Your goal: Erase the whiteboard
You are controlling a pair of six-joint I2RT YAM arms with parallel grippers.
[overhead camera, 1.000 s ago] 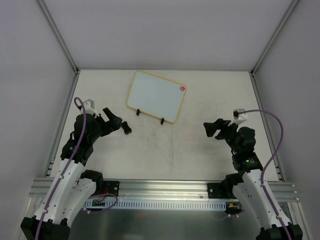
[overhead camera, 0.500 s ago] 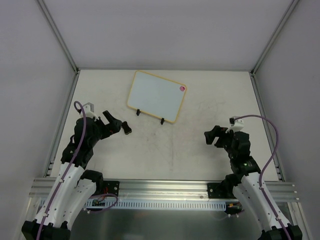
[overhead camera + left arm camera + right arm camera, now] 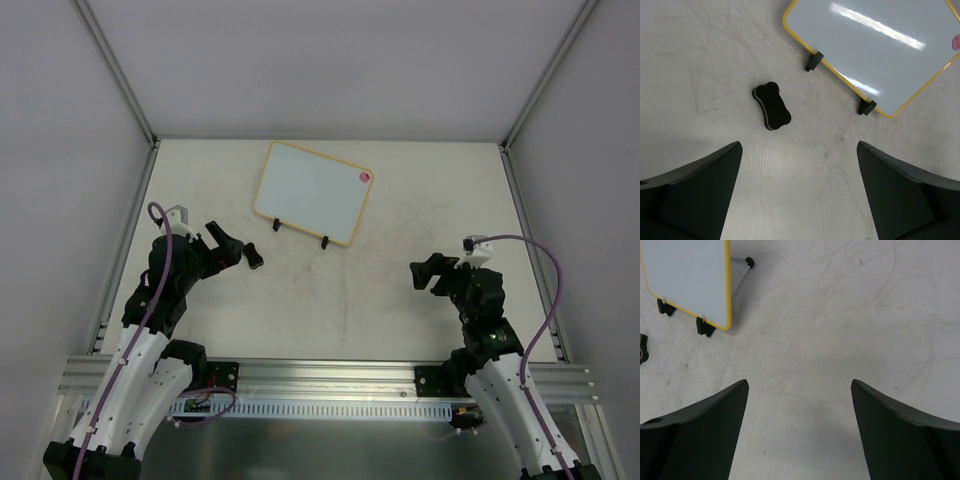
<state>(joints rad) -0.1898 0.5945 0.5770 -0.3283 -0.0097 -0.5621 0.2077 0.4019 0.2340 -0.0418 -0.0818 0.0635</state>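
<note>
Plainly, the whiteboard (image 3: 313, 192) is a light thing: a thin white panel in a rounded yellow frame. It stands toward 12 o'clock on the table (image 3: 420, 190), leaned back on two small black feet (image 3: 276, 224) at its near edge, with a thin strut (image 3: 741, 269) behind it. I judge it stiff but easy to shove or tip, since little holds it down. Its face is glossy and slick, so a wiping stroke should press lightly. If it needs steadying, the yellow frame is the place to pinch, on the short edge by the pink dot (image 3: 365, 177), not the face. No marks can be made out on the face.

The bone-shaped black eraser (image 3: 772, 106) lies flat at about 8 o'clock from the board, apart from it. It looks like a soft pad, and its narrow waist seems the natural hold. The left jaws hang spread wide and empty near it, at 9 o'clock. The right jaws, at 4 o'clock, are likewise spread with nothing between them.
</note>
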